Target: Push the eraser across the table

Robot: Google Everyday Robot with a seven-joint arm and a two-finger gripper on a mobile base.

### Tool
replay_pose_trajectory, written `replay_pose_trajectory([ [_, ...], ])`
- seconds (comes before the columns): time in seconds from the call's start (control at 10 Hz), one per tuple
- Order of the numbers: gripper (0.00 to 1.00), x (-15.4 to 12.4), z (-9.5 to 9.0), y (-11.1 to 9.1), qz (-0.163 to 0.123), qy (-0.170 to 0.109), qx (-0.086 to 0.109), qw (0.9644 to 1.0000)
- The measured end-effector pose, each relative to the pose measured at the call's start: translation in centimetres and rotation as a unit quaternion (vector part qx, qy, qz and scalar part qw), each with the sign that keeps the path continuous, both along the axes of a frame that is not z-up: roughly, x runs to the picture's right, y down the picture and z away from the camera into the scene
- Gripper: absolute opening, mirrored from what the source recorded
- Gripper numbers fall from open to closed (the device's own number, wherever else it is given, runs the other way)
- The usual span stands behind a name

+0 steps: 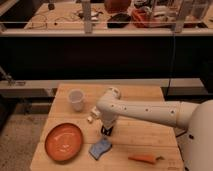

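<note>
1. One white robot arm is reached over the light wooden plank-top table (140, 135), with the gripper (106, 131) pointed down near the middle.
2. The slim black eraser cannot be seen; it may be hidden under the gripper.
3. Whether the fingers are wide or narrow cannot be told.
4. The pushing step seems to be in hand; next, a slow, low slide is called for, kept away from the blue wavy sponge (100, 148).

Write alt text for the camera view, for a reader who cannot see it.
A white robot arm's gripper points down at a slim black rectangular eraser mid-way across a light wooden plank-top table. Around it: blue wavy sponge, orange round plate, white cup, orange carrot.
</note>
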State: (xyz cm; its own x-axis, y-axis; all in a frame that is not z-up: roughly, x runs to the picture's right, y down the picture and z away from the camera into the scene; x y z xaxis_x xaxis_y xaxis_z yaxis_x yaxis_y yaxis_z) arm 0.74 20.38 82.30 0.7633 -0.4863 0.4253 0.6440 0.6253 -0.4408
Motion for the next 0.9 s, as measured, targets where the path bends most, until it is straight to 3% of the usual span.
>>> replay_pose_trajectory([
  [0.9,0.00,-0.51,0.58,-0.50,0.008,-0.005,0.002,1.0000],
])
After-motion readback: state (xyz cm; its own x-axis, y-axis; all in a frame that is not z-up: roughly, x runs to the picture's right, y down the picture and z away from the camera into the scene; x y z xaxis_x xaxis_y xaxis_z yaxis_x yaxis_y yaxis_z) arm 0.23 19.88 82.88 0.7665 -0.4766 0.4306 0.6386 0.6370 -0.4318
